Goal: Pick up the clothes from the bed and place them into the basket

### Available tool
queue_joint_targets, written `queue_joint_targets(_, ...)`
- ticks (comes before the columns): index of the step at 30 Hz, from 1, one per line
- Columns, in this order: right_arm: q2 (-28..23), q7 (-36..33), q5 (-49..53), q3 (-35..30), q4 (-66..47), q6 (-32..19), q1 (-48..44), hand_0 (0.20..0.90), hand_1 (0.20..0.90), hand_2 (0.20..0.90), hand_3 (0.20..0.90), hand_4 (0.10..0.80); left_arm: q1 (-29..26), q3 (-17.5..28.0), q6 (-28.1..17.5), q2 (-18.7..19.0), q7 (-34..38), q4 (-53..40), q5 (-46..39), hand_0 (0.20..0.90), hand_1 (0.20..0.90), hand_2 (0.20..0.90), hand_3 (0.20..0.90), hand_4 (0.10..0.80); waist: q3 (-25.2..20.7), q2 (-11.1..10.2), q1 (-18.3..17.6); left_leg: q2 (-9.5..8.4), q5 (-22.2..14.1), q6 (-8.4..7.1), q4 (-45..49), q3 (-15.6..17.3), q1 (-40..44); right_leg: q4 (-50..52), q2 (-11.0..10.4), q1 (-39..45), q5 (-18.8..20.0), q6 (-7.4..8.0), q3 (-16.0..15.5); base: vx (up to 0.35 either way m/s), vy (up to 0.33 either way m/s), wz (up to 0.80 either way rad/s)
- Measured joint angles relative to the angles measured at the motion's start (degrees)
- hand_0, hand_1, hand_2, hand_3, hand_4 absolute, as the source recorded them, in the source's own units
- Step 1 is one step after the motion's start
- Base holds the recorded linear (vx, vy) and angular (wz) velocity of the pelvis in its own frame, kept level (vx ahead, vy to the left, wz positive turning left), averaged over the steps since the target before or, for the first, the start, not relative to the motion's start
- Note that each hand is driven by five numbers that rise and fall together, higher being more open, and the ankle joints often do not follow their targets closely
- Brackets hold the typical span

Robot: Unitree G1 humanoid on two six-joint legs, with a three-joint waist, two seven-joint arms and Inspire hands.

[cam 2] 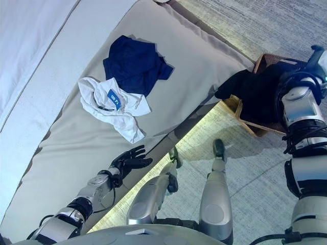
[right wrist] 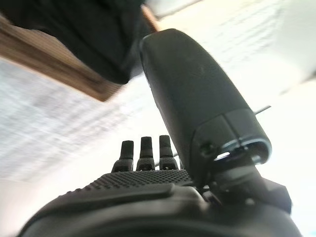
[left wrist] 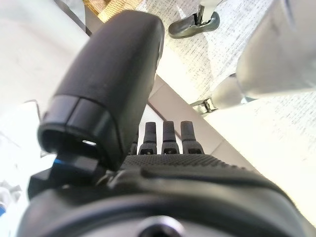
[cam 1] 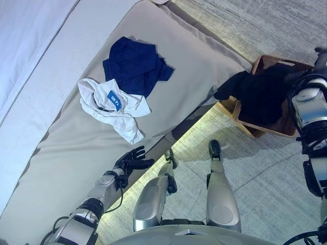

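A navy garment [cam 1: 135, 66] and a white garment with a blue tag [cam 1: 110, 104] lie side by side on the beige bed [cam 1: 61, 168]. A black garment [cam 1: 255, 89] lies in the brown wicker basket [cam 1: 271, 130] on the floor to the right of the bed, with part of it hanging over the rim towards the bed. My left hand [cam 1: 130, 159] rests open at the bed's near edge, a short way below the white garment; its straight fingers [left wrist: 168, 136] show in the left wrist view. My right hand [cam 2: 318, 52] is open and empty just beyond the basket; the right wrist view shows its palm [right wrist: 148, 197].
A white bedcover [cam 1: 30, 46] lies along the left of the bed. Grey carpet [cam 1: 265, 173] surrounds the basket. The bed's lit lower edge [cam 1: 204, 120] runs between the bed and the basket.
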Motion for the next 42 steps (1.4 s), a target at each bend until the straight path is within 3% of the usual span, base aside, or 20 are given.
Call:
queue_joint_targets(3, -1.88, 0.37, -1.25, -1.73, -3.10, -0.57, 0.32, 0.900, 0.900, 0.900, 0.900, 0.800, 1.24, 0.64, 0.11, -0.23, -0.29, -0.08, -0.05, 0.900, 0.900, 0.900, 0.900, 0.800, 0.00, 0.00, 0.31, -0.07, 0.09, -0.13, -0.01, -1.16, 0.44, -0.03, -0.10, 1.09, -0.01, -0.01, -1.15, 0.085, 0.095, 0.20)
queue_joint_targets(6, -3.31, 0.86, -4.27, -4.96, -14.07, -0.58, 4.78, 0.900, 0.900, 0.900, 0.900, 0.800, 3.31, 3.26, 0.99, -1.63, -0.43, -0.03, -0.06, 0.900, 0.900, 0.900, 0.900, 0.800, 0.03, -0.05, 0.14, -0.36, 0.08, -0.14, -0.01, -2.55, 2.41, -1.13, -0.36, 4.52, -0.01, 0.00, -2.71, 0.097, 0.118, 0.26)
queue_joint_targets(12, -6.40, 7.59, -9.87, -5.47, -23.91, -2.43, 8.30, 0.900, 0.900, 0.900, 0.900, 0.800, 5.31, 6.84, 1.15, -2.78, -0.22, 0.09, -0.02, 0.900, 0.900, 0.900, 0.900, 0.800, -0.06, -0.98, 1.07, -0.55, -0.09, -0.30, -0.02, -6.28, 3.90, -3.00, -0.30, 9.38, -0.14, 0.12, -6.82, 0.109, 0.091, 0.37)
queue_joint_targets(19, -4.05, 18.37, -12.53, -1.06, -23.92, -5.31, 10.63, 0.900, 0.900, 0.900, 0.900, 0.800, 7.44, 10.05, 2.26, -2.48, 0.27, 3.61, 0.51, 0.900, 0.900, 0.900, 0.900, 0.800, -2.66, -7.89, 6.37, -2.40, 0.17, 0.00, 0.04, -13.45, 6.49, -3.40, -1.42, 16.32, -2.23, 0.57, -14.36, 0.163, 0.201, 0.53)
queue_joint_targets(23, 2.08, 20.52, -13.12, 5.31, -14.98, -7.37, 6.70, 0.900, 0.900, 0.900, 0.900, 0.800, 7.97, 9.92, 2.31, -1.52, 0.09, 6.38, 0.48, 0.900, 0.900, 0.900, 0.900, 0.800, -4.24, -10.67, 11.78, -4.09, -0.19, 0.25, 1.06, -17.53, 6.98, -0.39, -3.12, 18.41, -5.27, 0.65, -18.19, 0.041, 0.183, 0.62)
queue_joint_targets(32, 14.31, 21.01, -13.14, 14.32, 5.87, -5.93, -5.40, 0.900, 0.900, 0.900, 0.900, 0.800, 6.20, 9.77, 3.32, 3.69, 0.01, 6.81, -0.55, 0.900, 0.900, 0.900, 0.900, 0.800, -4.06, -10.92, 24.39, -6.95, -1.43, -0.22, 5.96, -25.12, -1.90, 6.20, -5.65, 13.62, -8.76, 1.72, -25.60, -0.032, 0.029, 0.52)
queue_joint_targets(38, 16.88, 20.09, -13.80, 16.03, 21.09, 0.22, -14.48, 0.900, 0.900, 0.900, 0.900, 0.800, 3.89, 9.46, 2.89, 4.10, -0.75, 6.64, -3.67, 0.900, 0.900, 0.900, 0.900, 0.800, -0.44, -12.08, 29.97, -7.36, -1.19, -0.62, 9.05, -27.73, -8.37, 8.84, -5.78, 8.79, -9.38, 1.69, -28.61, -0.076, -0.015, 0.22)
queue_joint_targets(42, 16.34, 22.50, -17.88, 16.41, 28.34, 9.53, -18.10, 0.900, 0.900, 0.900, 0.900, 0.800, 3.46, 8.93, 1.30, 4.06, -1.19, 3.70, -4.89, 0.900, 0.900, 0.900, 0.900, 0.800, 2.22, -13.87, 31.79, -7.31, -1.08, -0.90, 9.84, -29.20, -12.63, 11.95, -6.17, 4.57, -10.68, 1.52, -30.29, -0.035, -0.059, 0.21)
